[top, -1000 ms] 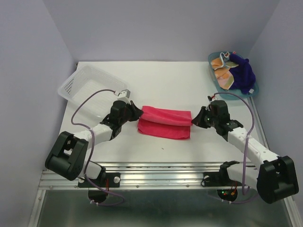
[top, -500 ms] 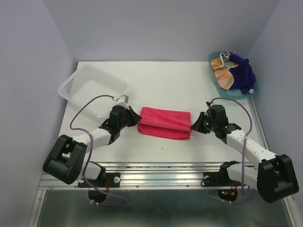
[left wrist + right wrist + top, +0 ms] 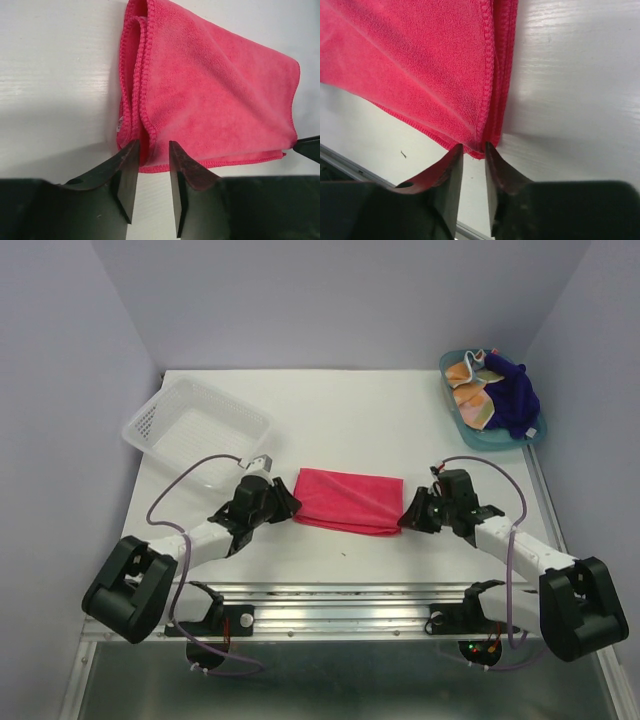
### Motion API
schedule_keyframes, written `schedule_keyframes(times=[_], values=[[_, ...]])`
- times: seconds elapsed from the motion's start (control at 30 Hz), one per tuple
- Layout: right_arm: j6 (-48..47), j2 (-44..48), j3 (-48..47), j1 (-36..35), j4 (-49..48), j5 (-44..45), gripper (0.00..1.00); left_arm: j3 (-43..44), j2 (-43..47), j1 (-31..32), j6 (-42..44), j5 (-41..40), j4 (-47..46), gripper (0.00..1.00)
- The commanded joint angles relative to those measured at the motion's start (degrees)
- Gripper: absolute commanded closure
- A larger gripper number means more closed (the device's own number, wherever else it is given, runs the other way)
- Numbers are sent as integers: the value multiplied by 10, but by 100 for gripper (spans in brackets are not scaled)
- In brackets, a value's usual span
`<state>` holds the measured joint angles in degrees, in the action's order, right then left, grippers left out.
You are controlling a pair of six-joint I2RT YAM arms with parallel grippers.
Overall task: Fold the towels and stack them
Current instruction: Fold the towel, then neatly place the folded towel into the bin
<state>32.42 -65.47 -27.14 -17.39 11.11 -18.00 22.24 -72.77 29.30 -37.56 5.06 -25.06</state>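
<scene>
Overhead view of a white table (image 3: 350,420), with two robot arms reaching in from the near edge. Changed since a second ago: no longer held up and stretched smooth between the two clamped grippers, now spread flatter as a folded rectangle, the pink towel (image 3: 345,502), mid-table. Both arms drawn nearer the front edge. Loosened too: left gripper (image 3: 290,505) at the towel's left end and right gripper (image 3: 405,517) at its right end, each parted a narrow way where before shut tight.

From the left wrist: dark fingers (image 3: 125,175) a slim gap apart, the towel's near corner and doubled hem just inside the tips, bare table in the rest of the gap. From the right wrist: fingers (image 3: 451,180) closer together, towel corner right at the mouth of the gap, barely between the tips.

Far right, heaped in a teal tray (image 3: 446,368): orange dotted towel (image 3: 470,400) and dark purple towel (image 3: 515,395). Far left: white perforated basket (image 3: 150,422).
</scene>
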Motion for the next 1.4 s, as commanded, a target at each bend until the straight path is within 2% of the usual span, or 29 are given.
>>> schedule_keyframes(times=[0.0, 0.07, 0.1, 0.13, 0.2, 0.33, 0.67, 0.8, 0.97, 1.1, 1.17, 1.2, 1.27, 1.37], values=[[-1, 12, 16, -7, -4, -29, 65, 5, 47, 9, -1, -46, 49, 47], [-1, 29, 13, -7, 5, -26, 54, 6, 68, 12, -3, -46, 57, 40], [-1, 35, 6, -7, 17, -17, 51, 7, 74, 13, -3, -46, 65, 31], [-2, 41, 2, -7, 22, -12, 44, 8, 86, 13, -2, -46, 67, 27], [-3, 55, -12, -7, 47, 16, 40, 14, 92, 14, 1, -46, 70, 16], [11, 50, -45, -6, 65, 61, 35, 42, 70, 14, 9, -59, 72, 7], [31, -76, -103, -7, 20, 85, 35, 127, -60, 14, 31, -75, 79, 5], [38, -112, -105, -7, 0, 75, 36, 141, -94, 14, 33, -70, 72, 8], [40, -148, -100, -10, -11, 48, 40, 148, -144, 14, 34, -55, 55, 23], [50, -162, -88, -12, -25, 47, 44, 142, -155, 14, 33, -37, 45, 43], [53, -172, -84, -12, -28, 43, 56, 134, -149, 14, 30, -34, 42, 51], [55, -173, -79, -14, -23, 54, 61, 129, -149, 14, 28, -33, 39, 62], [58, -172, -71, -13, -18, 68, 70, 124, -146, 14, 29, -31, 34, 74], [58, -171, -67, -13, -11, 79, 76, 118, -150, 14, 27, -26, 27, 86]])
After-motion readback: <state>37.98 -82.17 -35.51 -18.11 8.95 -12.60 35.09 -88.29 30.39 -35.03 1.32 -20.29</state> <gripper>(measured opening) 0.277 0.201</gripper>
